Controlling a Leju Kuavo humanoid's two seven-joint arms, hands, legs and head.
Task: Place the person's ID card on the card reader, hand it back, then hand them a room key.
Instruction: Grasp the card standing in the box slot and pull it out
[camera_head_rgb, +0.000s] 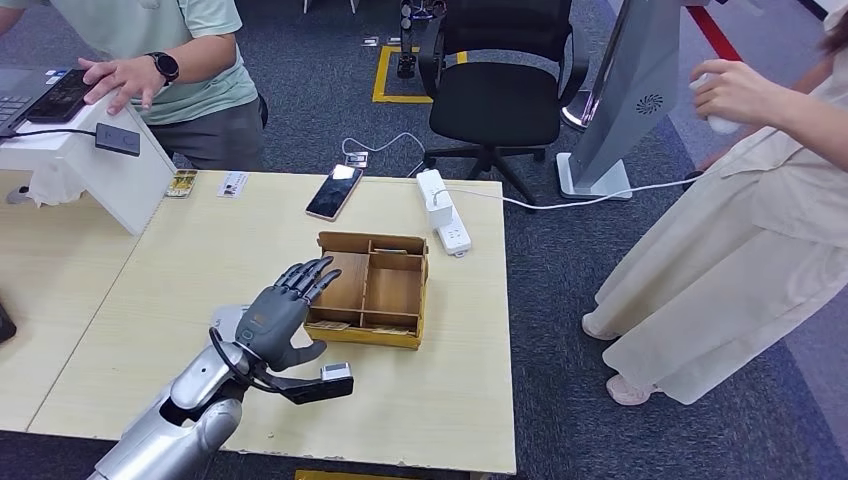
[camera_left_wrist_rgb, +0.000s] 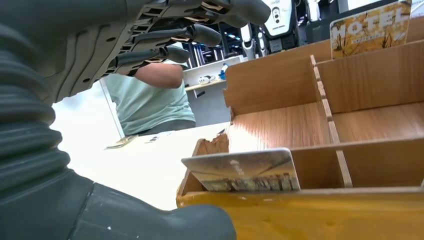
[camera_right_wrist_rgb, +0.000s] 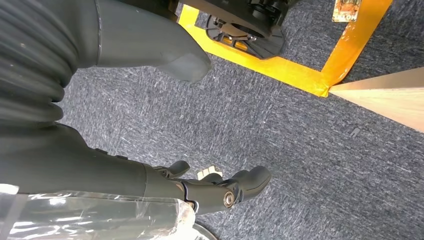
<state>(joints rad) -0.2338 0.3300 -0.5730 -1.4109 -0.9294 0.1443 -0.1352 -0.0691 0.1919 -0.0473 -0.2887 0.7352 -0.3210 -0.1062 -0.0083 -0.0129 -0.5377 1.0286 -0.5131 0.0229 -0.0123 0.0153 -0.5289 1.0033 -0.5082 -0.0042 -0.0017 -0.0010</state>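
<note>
Wooden divided tray (camera_head_rgb: 405, 338) on tabletop (camera_head_rgb: 200, 270); left hand (camera_head_rgb: 285, 310) beside it, fingers (camera_head_rgb: 312, 275) spread, empty. Room key card (camera_left_wrist_rgb: 245, 170) leans in near compartment. Key-fetch step, likely; next: pinch card.

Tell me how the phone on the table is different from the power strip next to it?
The phone is dark and shiny, while the power strip is white. The phone is flat and thin; the power strip is a thicker block. The power strip has a white cable running off the table; the phone has none plugged in. Both lie flat near the table's far edge.
</note>
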